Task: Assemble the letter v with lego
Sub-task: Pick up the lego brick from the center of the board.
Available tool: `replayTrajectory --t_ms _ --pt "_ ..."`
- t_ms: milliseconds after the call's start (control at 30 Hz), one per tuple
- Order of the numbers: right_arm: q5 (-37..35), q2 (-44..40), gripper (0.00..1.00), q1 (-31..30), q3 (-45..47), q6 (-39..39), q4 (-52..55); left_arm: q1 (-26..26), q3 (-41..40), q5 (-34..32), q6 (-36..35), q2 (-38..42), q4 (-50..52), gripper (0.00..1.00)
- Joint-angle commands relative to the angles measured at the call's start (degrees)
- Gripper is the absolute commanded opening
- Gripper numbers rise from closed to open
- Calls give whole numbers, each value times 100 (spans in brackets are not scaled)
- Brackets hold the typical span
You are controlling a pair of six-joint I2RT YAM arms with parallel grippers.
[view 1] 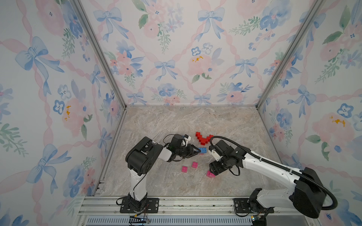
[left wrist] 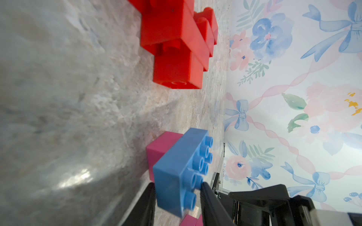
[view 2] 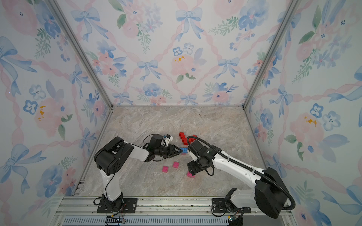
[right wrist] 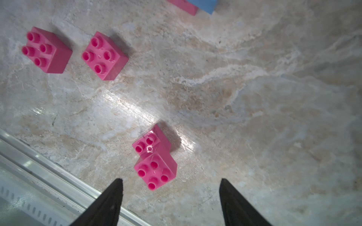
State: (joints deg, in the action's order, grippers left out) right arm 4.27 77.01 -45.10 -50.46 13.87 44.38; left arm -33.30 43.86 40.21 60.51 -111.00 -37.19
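Note:
A red lego chain (view 1: 203, 138) (view 2: 183, 137) lies on the marble floor in a V-like zigzag, and looms close in the left wrist view (left wrist: 176, 49). My left gripper (view 1: 197, 151) (left wrist: 176, 203) is part open around the long blue brick (view 1: 203, 150) (left wrist: 176, 172), which sits on a pink brick (left wrist: 158, 148). My right gripper (view 1: 212, 172) (right wrist: 170, 181) is open, its fingertips (right wrist: 117, 185) apart on either side of a pink brick (right wrist: 155, 170) stacked offset on another pink brick (right wrist: 147, 141).
Two loose pink bricks (view 1: 184, 168) (view 1: 194, 164) stand studs up in front of the left gripper, also in the right wrist view (right wrist: 47, 50) (right wrist: 104, 55). An aluminium rail (view 1: 176, 203) borders the front. Floral walls close three sides.

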Motion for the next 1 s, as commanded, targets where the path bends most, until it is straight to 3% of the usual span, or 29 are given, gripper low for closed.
replayTrajectory --t_ms 0,200,467,633,967 --pt "15 441 78 -299 -245 -208 84 51 -116 -6 -110 -81 150 40" --pt "471 820 74 -555 -222 297 -280 43 -83 -8 -102 -101 148 39" --pt "530 821 70 -939 -85 1204 -207 43 -87 25 -98 -102 146 39" --pt "-196 953 63 -939 -124 1154 68 43 -70 34 -115 -141 150 39" --pt "-162 1387 53 -1018 -28 1160 -389 52 -70 39 -105 -113 151 38"
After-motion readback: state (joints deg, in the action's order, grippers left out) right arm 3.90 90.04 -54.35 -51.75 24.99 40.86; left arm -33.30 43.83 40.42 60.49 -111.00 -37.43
